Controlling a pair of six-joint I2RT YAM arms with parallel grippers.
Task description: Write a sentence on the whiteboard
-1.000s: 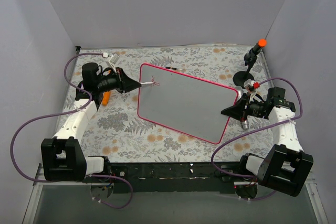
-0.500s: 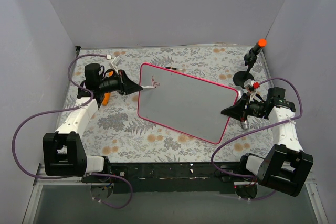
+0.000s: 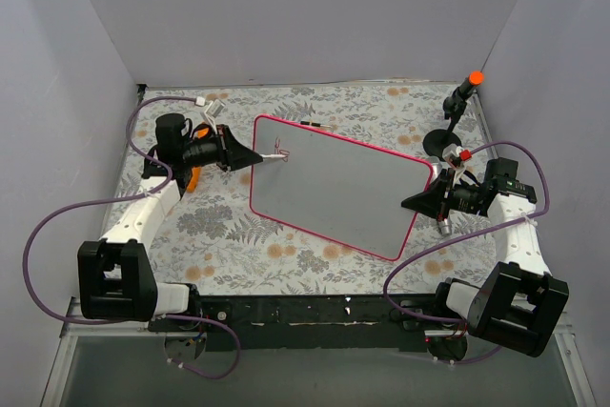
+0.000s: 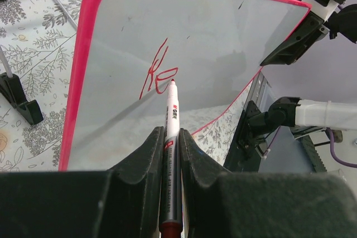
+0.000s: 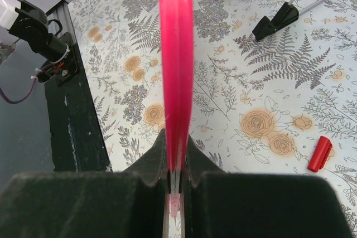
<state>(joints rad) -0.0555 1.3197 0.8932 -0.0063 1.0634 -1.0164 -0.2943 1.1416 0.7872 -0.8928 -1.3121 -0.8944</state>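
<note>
Whiteboard [image 3: 334, 188] sits mid-desk, turned at an angle so one long side of its pink-red frame runs from far left toward near right over the floral desk [image 3: 238, 245]. The left claw [image 3: 250, 154] reaches in from the left side and is closed tight on a marker [image 3: 270, 157], whose barrel runs forward between the two fingers. In the left wrist view the marker [image 4: 172, 121] points up the board [image 4: 223, 43], and its red tip sits just right of the writing, at or very near the glossy surface; I cannot tell for sure that it touches. The sentence [image 4: 158, 73] so far is only a few thin red strokes, reading roughly like "He", near the board's far left corner; from above it shows as a small red scribble [image 3: 278, 149]. The right claw [image 3: 419, 202] is clamped on the frame at the board's right end, close to the far right corner. In the right wrist view the claw [image 5: 175, 137] pinches the pink frame [image 5: 175, 54] edge-on, with the frame running straight away from the camera and the cloth showing on both sides of it. A small red cap [image 5: 320, 154] lies on the cloth to the right of that edge, well apart from it. Two black feet [image 5: 279, 19] on thin metal rods rest further back. A black stand with an orange tip [image 3: 464, 92] is at the far right corner of the desk.
</note>
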